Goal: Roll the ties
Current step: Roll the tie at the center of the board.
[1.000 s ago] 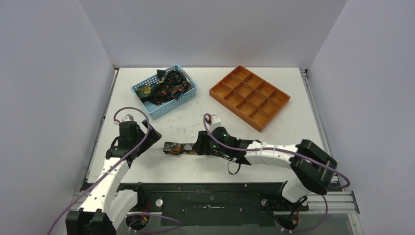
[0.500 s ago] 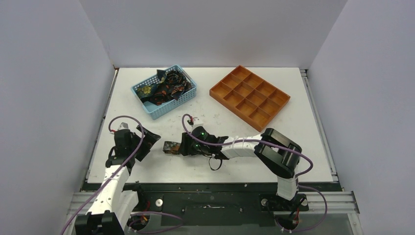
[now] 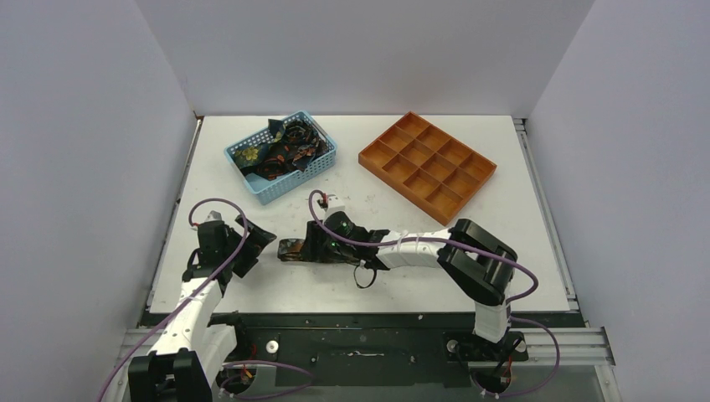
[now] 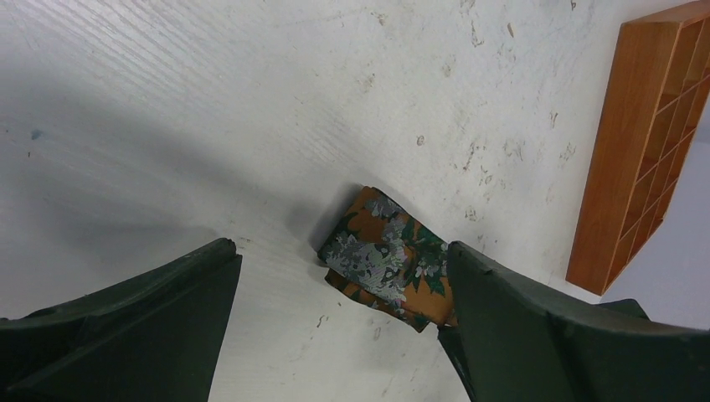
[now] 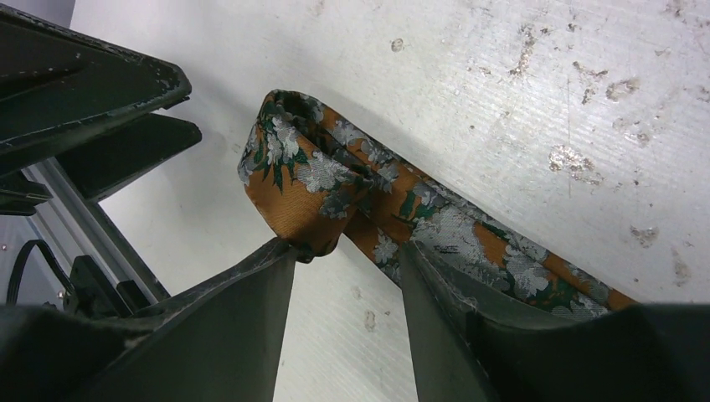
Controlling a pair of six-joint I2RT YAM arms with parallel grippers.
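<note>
The right arm is reaching low across the table [image 3: 419, 260] toward 9 o'clock, its elbow folded up at 3 o'clock, and the right gripper [image 5: 347, 251] is pointing down at the tie [image 5: 310, 176]. Its jaws are standing partly apart over the tie, one fingertip touching the folded end's corner and the strip running under the other finger, with bare table showing between them. The left arm is leaning in from 7 o'clock, and the left gripper [image 3: 256, 244] is hovering just beside the tie's 9 o'clock end with its jaws spread wide and nothing in them. The tie, orange with grey and green flowers, is lying on the table between the two grippers, its left end doubled over into a loose fold and the rest trailing toward 3 o'clock under the right wrist. A basket [image 3: 297, 180] with more ties [image 3: 280, 146] heaped in it is sitting at 11 o'clock, well apart, and a tray [image 3: 400, 188] at 2 o'clock. Compared with a second ago, the right gripper is sitting farther toward 9 o'clock, its elbow is drawn in, less of the tie is showing, and the left gripper is in about the same place.
</note>
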